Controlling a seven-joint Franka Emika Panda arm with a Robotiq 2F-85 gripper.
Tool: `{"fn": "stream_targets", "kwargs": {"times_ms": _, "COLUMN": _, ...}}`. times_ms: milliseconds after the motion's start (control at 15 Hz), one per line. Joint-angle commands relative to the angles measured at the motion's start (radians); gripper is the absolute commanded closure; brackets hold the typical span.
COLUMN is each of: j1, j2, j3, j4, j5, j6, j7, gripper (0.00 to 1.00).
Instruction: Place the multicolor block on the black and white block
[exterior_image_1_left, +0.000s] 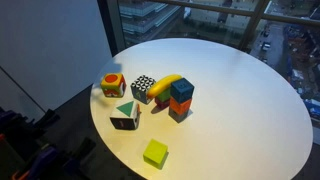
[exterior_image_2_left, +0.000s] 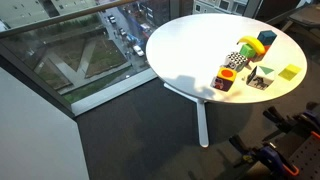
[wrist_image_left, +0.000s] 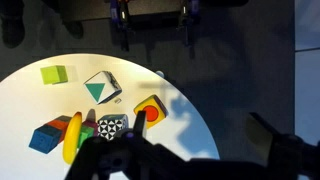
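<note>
A round white table (exterior_image_1_left: 230, 90) stands by a tall window over city streets, with dark floor around its single leg. All the things crowd 1 side of the top. The far half, toward the window, is bare and wide.

The multicolor block (exterior_image_1_left: 113, 85) sits upright on the table close to the rim, its red ring showing in an exterior view. Just beside it, with a narrow gap, stands the black and white block (exterior_image_1_left: 143, 87), which carries nothing on top. A banana (exterior_image_1_left: 168, 84) lies right behind that block and leans against the teal-and-orange stacked blocks (exterior_image_1_left: 181, 98). The cube with a green triangle (exterior_image_1_left: 125, 115) is near the rim in front of the pair. A lime-green block (exterior_image_1_left: 155, 153) lies apart from the rest, nearest the edge.

In the wrist view the multicolor block (wrist_image_left: 148, 110) has bare table on the side away from the other things. The gripper (wrist_image_left: 150, 162) shows only as a dark blur along the bottom of that view, well above the table. Its fingers are spread.
</note>
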Motion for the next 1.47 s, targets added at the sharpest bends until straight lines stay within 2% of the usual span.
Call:
{"fn": "stream_targets", "kwargs": {"times_ms": 0, "j1": 0.001, "j2": 0.001, "j3": -0.001, "j4": 0.002, "j5": 0.000, "j6": -0.002, "j7": 0.000, "gripper": 0.00}}
{"fn": "stream_targets", "kwargs": {"times_ms": 800, "j1": 0.000, "j2": 0.005, "j3": -0.002, "j4": 0.010, "j5": 0.001, "j6": -0.004, "j7": 0.001, "gripper": 0.00}}
{"fn": "stream_targets", "kwargs": {"times_ms": 1400, "j1": -0.013, "j2": 0.103, "j3": -0.016, "j4": 0.111, "j5": -0.002, "j6": 0.096, "j7": 0.036, "gripper": 0.00}}
